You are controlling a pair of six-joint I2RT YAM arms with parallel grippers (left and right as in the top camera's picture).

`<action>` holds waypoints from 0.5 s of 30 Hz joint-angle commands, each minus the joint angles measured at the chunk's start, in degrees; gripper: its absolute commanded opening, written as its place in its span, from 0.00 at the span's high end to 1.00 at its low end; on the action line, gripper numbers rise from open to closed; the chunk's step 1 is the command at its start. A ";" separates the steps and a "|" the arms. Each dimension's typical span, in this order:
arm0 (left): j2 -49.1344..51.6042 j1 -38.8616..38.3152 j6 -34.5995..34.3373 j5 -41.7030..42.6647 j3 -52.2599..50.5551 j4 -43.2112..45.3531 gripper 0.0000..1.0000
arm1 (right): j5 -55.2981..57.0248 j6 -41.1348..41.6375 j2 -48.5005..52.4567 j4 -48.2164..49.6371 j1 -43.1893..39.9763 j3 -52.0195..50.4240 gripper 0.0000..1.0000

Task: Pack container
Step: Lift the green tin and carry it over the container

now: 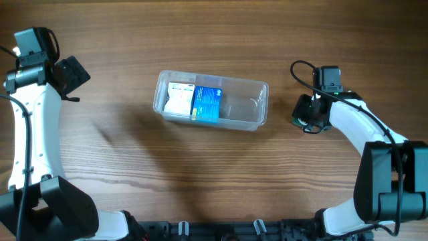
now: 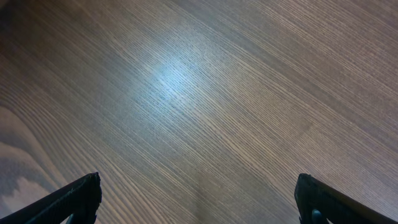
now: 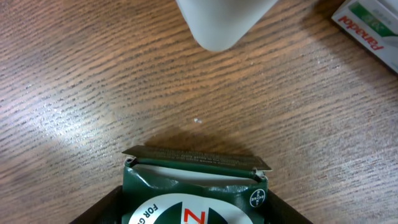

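Note:
The container [image 1: 257,100], a clear shallow plastic tub, sits at the table's middle. A blue box [image 1: 207,104] and a white box [image 1: 178,98] lie in its left half; its right half holds nothing. My right gripper [image 1: 306,119] is just right of the tub, low over the table. In the right wrist view it [image 3: 196,208] is shut on a dark green box [image 3: 193,183] with a torn open flap. My left gripper [image 1: 75,73] is far left of the tub, open and empty; in its wrist view [image 2: 199,190] only bare wood lies between the fingers.
In the right wrist view a white rounded plastic object [image 3: 217,22] stands ahead of the green box, and a white and green Panadol box [image 3: 370,28] lies at the top right. Both arms' bases stand at the near table edge.

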 commanded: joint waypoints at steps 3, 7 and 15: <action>-0.98 0.11 0.09 -0.74 0.37 0.13 0.00 | -3.61 0.76 -1.55 -3.91 0.09 -3.34 0.46; -0.98 0.11 0.09 -0.74 0.37 0.13 0.00 | -3.48 -0.52 -8.92 -6.14 0.09 -3.34 0.46; -1.01 0.11 0.09 -0.74 0.37 0.15 0.00 | -3.26 -2.32 -20.24 -10.67 0.74 -2.91 0.48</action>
